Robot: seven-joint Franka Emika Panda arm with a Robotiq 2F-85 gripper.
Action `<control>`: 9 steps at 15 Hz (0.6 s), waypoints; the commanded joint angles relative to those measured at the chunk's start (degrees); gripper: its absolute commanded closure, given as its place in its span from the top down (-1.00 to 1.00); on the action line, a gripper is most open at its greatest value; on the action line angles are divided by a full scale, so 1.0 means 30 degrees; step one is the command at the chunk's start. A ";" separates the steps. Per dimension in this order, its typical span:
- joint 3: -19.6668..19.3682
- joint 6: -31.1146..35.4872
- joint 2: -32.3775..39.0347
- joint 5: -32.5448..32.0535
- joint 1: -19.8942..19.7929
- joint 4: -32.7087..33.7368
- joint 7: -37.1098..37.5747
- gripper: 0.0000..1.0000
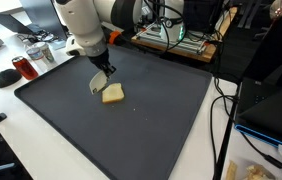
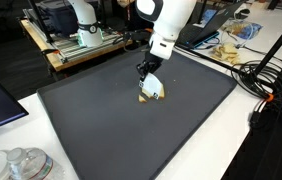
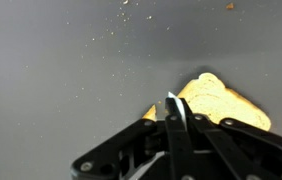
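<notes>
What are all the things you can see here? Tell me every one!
Mat: one, dark grey, on the white table.
Bread slice: one, tan, near the middle of the mat.
Crumbs: several, pale, scattered on the mat.
White piece: one, thin, right beside the bread; too small to tell what it is.
Red can: one, on the table past the mat's corner.
Cables: several, black, along the mat's edge.
Robot arm: one, white, above the bread; jaws shut on the white piece.
</notes>
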 commanded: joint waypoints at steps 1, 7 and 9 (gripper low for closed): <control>0.0490 0.0459 -0.1368 0.1040 -0.0572 -0.1144 -0.0793 -0.98; 0.0314 0.3779 -0.2977 0.0836 -0.0403 -0.2962 -0.0245 -0.98; 0.0319 0.5098 -0.3508 0.1126 -0.0604 -0.3782 -0.0385 -0.98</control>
